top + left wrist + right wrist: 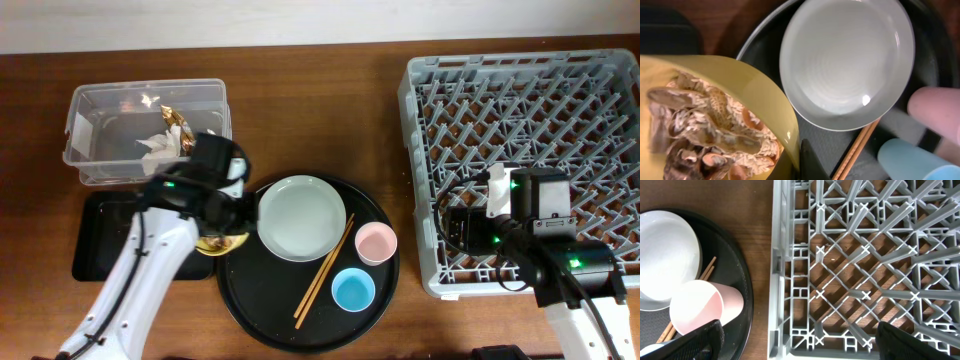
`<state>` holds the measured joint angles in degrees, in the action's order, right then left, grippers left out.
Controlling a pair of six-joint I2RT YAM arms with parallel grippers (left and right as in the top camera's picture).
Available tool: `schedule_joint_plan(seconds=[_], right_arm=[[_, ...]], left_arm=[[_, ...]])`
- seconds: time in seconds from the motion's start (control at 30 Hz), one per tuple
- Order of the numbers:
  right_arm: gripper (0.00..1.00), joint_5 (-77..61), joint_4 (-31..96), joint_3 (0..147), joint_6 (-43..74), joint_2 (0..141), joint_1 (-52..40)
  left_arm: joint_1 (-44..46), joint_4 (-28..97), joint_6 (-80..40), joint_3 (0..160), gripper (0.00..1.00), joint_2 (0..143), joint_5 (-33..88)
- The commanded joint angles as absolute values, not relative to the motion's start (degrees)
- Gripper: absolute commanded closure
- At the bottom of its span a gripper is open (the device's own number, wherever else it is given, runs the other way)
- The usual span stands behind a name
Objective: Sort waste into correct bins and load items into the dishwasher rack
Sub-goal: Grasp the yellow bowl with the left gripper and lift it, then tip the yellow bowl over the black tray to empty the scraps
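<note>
round tray (262, 318): big, black, at the near middle of the table (320, 95); carries the plate, both cups and the chopsticks.
blue cup (353, 289): nearest item, mouth up, on the near right of the round tray.
chopsticks (323, 273): lie slanted side by side, far ends at the plate's rim, running just left of the blue cup.
right gripper (800, 330): fingers spread wide with nothing between them, over the near left corner of the rack; the pink cup sits just past the rack wall.
yellow bowl (755, 90): at the left edge of the round tray, mostly hidden under the left arm from overhead; filled with food scraps (715, 130).
left gripper (220, 228): looks pinched on the bowl's rim; both fingers show, one on each side of the bowl wall.
pink cup (376, 243): right side of the round tray, just beyond the blue cup.
black tray (100, 240): flat, left of the round tray; its right part is covered by the left arm.
plate (302, 217): far part of the round tray, just beside the bowl.
clear box (100, 165): beyond the black tray; holds tissue (158, 145) and a wrapper (172, 120); the left wrist overlaps its near right corner.
rack (520, 90): grey, fills the right side.
</note>
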<state>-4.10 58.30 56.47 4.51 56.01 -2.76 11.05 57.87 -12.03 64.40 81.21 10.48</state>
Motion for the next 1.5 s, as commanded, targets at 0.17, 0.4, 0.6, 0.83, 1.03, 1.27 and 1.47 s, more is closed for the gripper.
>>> schedule_joint_plan(seconds=[0.17,0.4,0.6,0.83,1.03,1.27,1.47], right_arm=[[0.02,-3.81,58.13,57.65,4.75,56.05,-2.55],[0.02,-3.81,58.15,57.65,4.75,56.05,-2.55],[0.02,-3.81,58.13,57.65,4.75,56.05,-2.55],[0.02,-3.79,58.11,57.65,4.75,56.05,-2.55],[0.02,-3.79,58.11,57.65,4.75,56.05,-2.55],[0.02,-3.81,58.11,57.65,4.75,56.05,-2.55],[0.02,-3.81,58.11,57.65,4.75,56.05,-2.55]], left_arm=[[-19.11,52.64,8.43,57.45,1.0,82.41,46.72],[-35.07,51.16,15.05,54.39,1.0,95.46,70.0],[-38.68,51.62,15.14,54.39,1.0,102.54,82.24],[-38.68,51.22,21.23,54.41,1.0,102.52,84.73],[-38.68,50.26,29.71,54.41,1.0,102.52,90.19],[-38.79,49.76,24.88,54.41,1.0,102.54,83.29],[-38.76,50.39,25.78,54.43,1.0,102.54,86.3]])
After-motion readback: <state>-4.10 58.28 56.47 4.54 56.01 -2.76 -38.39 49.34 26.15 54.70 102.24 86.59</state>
